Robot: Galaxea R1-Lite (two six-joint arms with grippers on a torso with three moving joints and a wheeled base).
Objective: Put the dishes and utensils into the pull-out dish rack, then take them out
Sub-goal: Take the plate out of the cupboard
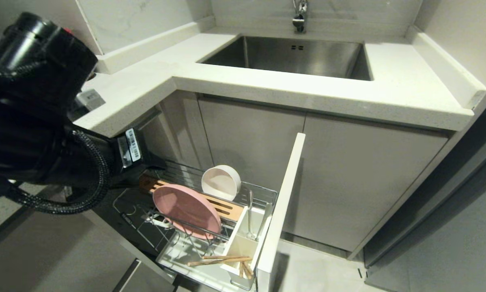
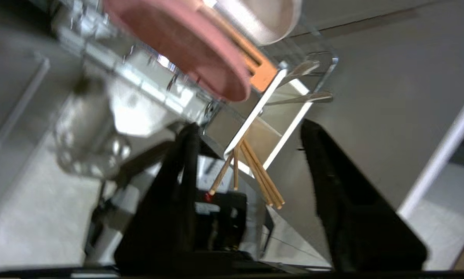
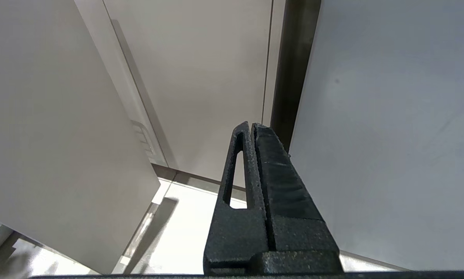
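A: The left gripper is seen with its black fingers spread and nothing between them, aimed at the pull-out chrome wire dish rack. In that rack the flat round pale-pink plate is stood on edge at nine o'clock of the white plastic cutlery box, with the small cream-white round bowl at twelve o'clock of the plate.

B: The long light wooden chopsticks are standing in the box, leaning out over its rim; they could be knocked out if brushed by a finger. The plate could be tipped by a careless approach.

A: The slim metal cutlery is only partly made out. In the head view the left fingertips are in view just left of the plate.

B: The right gripper is parked by the cabinet fronts, fingers pressed together.
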